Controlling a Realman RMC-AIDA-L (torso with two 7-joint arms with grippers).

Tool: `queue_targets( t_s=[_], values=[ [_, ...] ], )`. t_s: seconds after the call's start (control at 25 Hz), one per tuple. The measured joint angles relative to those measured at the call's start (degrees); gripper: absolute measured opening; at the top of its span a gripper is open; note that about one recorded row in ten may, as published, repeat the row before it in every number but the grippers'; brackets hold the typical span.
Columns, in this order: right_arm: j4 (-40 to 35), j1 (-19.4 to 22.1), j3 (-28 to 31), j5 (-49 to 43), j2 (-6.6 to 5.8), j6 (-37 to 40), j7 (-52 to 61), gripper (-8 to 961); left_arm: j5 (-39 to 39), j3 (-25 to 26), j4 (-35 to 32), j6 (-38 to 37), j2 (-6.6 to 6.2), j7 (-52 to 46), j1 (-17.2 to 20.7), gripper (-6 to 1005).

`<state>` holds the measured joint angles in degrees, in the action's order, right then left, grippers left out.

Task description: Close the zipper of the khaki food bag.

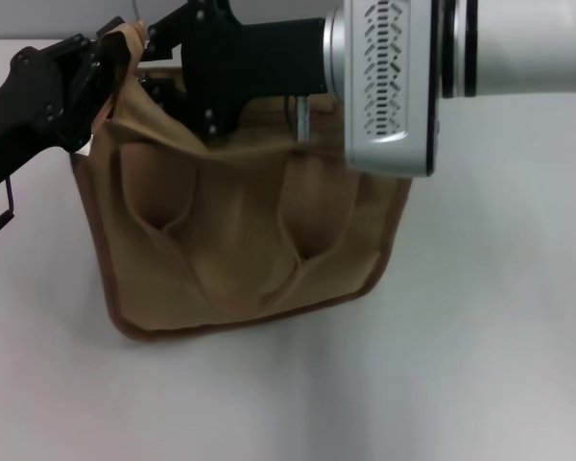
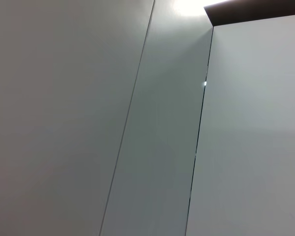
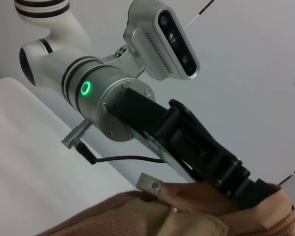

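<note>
The boxy khaki canvas food bag [image 1: 240, 240] is matt woven cloth with darker brown fabric trim, its weave visibly coarse just beneath the matt black plastic left tool [image 3: 246, 189]. The right arm's cylindrical wrist housing [image 1: 384, 82] is satin silver metal. The white counter [image 1: 480, 365] looks smooth and matt.

Head looks down; right wrist views left pincer [image 3: 265, 194].

Arms: silver-white housings with black bands; black pincer [image 3: 258, 189] assemblies; green indicator ring [image 3: 85, 89]; brown cable [image 3: 123, 158]; visible screws.
</note>
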<state>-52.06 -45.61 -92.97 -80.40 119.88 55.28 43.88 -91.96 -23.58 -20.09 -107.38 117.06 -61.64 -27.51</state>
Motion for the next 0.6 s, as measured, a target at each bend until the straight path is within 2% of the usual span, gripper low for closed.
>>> queue_targets(
  t_s=[0.6],
  values=[
    [-0.58,2.87,-0.90,2.70,0.01,0.67,-1.01,72,0.69,0.83,-0.02,-1.19,-0.18,-0.03,2.53,61]
  ],
)
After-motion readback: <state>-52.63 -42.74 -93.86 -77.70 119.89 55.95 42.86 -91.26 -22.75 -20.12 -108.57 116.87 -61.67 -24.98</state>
